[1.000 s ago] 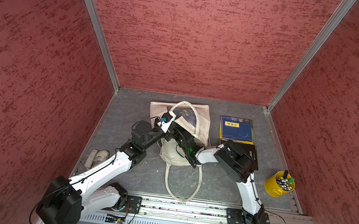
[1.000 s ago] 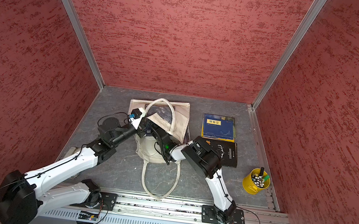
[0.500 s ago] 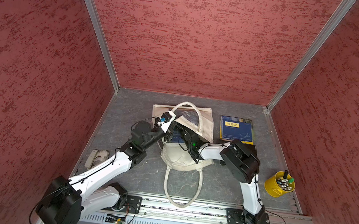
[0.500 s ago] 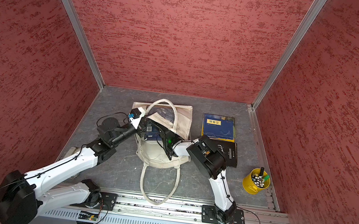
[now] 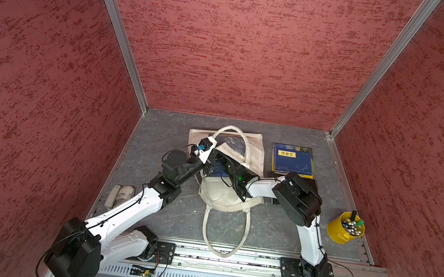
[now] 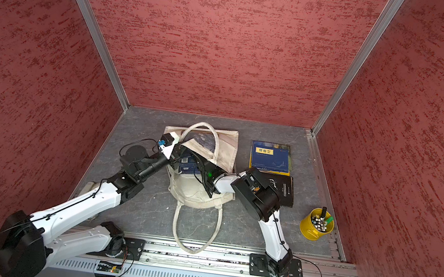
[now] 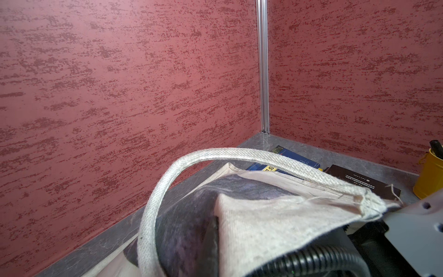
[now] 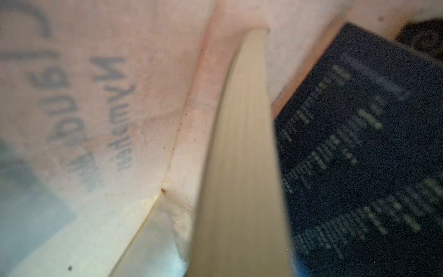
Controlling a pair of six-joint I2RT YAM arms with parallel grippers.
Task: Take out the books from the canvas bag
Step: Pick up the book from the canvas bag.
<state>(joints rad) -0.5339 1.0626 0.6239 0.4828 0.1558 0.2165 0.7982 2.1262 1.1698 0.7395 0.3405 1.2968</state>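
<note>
Left gripper (image 5: 210, 157): clamped on the upper lip of the canvas bag (image 5: 224, 200), holding the mouth lifted off the bench (image 5: 163, 137).
Right gripper (image 5: 219, 163): inside the mouth. A second ago it stood wider and deeper in; now it has risen a little and closed right down.
Hold: fingertips hidden by canvas. The right wrist view shows a page edge (image 8: 244, 144) dead ahead beside a dark cover, so it is probably nipped on the navy book (image 6: 187, 166). Not certain.
Books out: blue book (image 5: 293, 161) and black book (image 6: 283, 190), flat on the bench beside the bag.
Books in: navy book at the mouth; anything deeper is unseen.
Meaning: the reach is over and the grip looks made. Next comes the draw-out, with the lip kept high.
</note>
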